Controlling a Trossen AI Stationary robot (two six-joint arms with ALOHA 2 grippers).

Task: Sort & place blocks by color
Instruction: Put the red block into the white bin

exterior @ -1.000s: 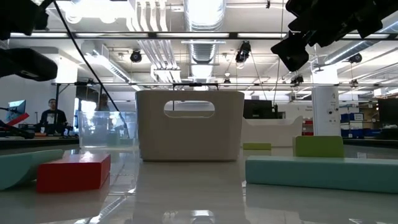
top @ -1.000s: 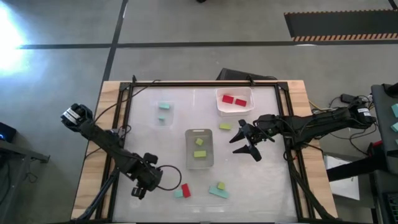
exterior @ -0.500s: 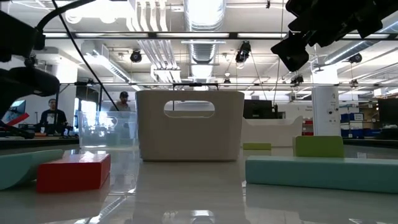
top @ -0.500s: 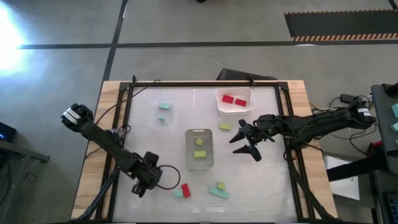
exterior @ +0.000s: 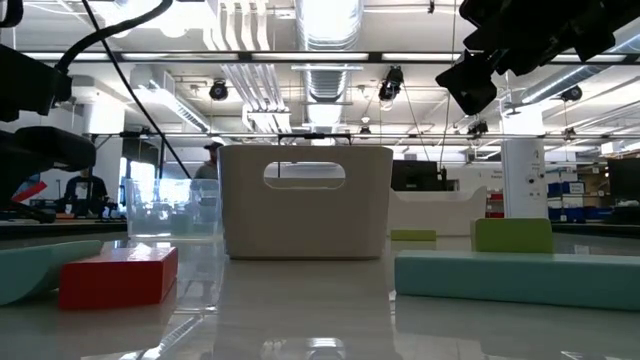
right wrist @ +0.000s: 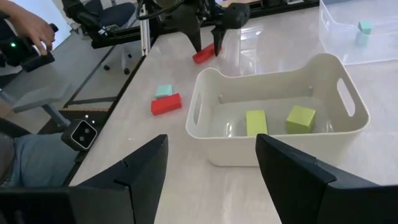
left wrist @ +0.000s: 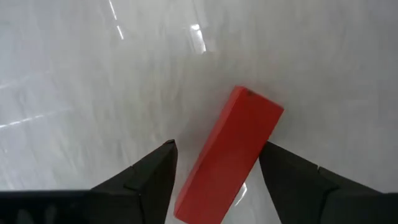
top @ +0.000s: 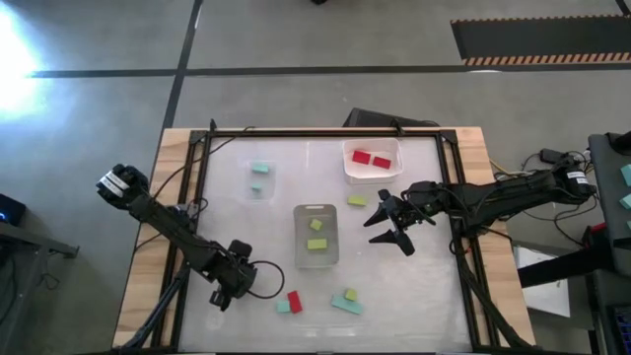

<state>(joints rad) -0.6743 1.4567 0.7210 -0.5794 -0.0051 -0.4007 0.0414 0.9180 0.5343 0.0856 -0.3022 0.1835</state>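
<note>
My left gripper (top: 235,286) hangs open near the table's near left. Its fingers stand on either side of a red block (left wrist: 233,155) that lies flat on the table, apart from it. The gripper hides this block in the high view, but it shows in the right wrist view (right wrist: 202,55). A second red block (top: 294,301) lies beside a teal block (top: 283,307). Another teal block (top: 345,305), with a yellow-green block (top: 350,294) against it, lies near the front. A yellow-green block (top: 356,200) lies at mid right. My right gripper (top: 375,225) is open and empty above the table, right of the middle bin.
A white bin (top: 372,173) at the far right holds two red blocks. The middle bin (top: 316,258) holds two yellow-green blocks. A clear bin (top: 258,192) at the far left holds two teal blocks. People stand in the room behind the table.
My left gripper has come down a little over the red block beneath it and has stayed open. My right gripper has kept still.
</note>
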